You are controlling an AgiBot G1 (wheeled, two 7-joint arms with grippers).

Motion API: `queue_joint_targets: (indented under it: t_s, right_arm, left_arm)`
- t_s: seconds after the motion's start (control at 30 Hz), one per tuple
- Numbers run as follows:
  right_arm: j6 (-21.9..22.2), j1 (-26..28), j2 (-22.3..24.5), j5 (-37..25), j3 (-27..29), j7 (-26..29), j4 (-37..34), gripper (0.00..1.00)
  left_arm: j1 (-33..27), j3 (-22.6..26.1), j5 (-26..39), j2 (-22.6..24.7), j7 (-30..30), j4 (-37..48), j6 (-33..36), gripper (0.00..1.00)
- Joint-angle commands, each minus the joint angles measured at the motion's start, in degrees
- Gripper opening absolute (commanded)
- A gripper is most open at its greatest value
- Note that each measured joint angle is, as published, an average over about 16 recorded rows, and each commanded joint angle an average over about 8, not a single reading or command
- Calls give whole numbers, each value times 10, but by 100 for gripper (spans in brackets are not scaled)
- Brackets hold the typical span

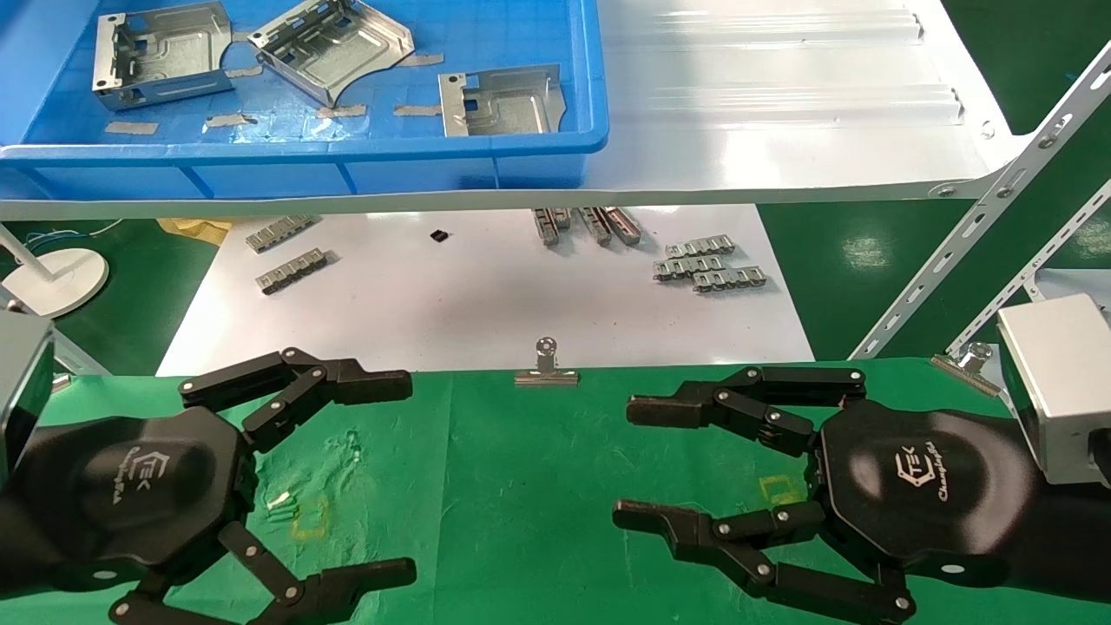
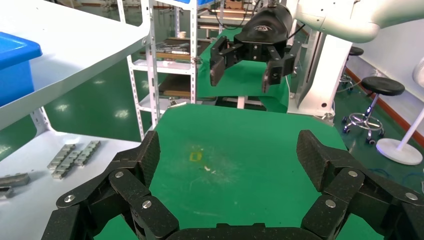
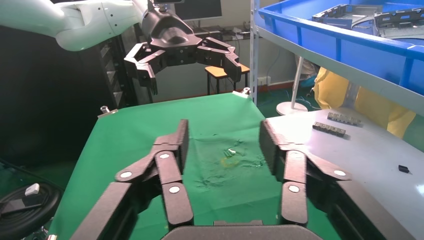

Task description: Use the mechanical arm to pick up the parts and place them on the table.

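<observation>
Green table (image 1: 521,486): left gripper (image 1: 395,477), right gripper (image 1: 629,460) hover agape.

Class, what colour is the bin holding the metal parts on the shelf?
Bright blue bin, holding silver parts; the head view shows it best.

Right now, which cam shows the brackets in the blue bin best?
Head view: three silver brackets lie in full sight in the blue bin. Right wrist view catches only bracket edges over the rim. Left wrist view shows just a bin corner, no brackets.
</observation>
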Motion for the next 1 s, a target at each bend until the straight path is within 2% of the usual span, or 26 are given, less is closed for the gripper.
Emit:
queue_joint_targets:
  t_s: [0.03,0.73,0.87,1.0]
  right_arm:
    - [0,0,0,0,0,0,0,0]
    - [0,0,0,0,0,0,0,0]
    - [0,0,0,0,0,0,0,0]
    - [0,0,0,0,0,0,0,0]
  left_arm:
    - [0,0,0,0,0,0,0,100]
    - [-5,-2,0,-2,-1,-1,-2,100]
    - [-41,-8,11,-3,-4,-4,-15,100]
    - [-120,-3,58,8,-8,9,-43,100]
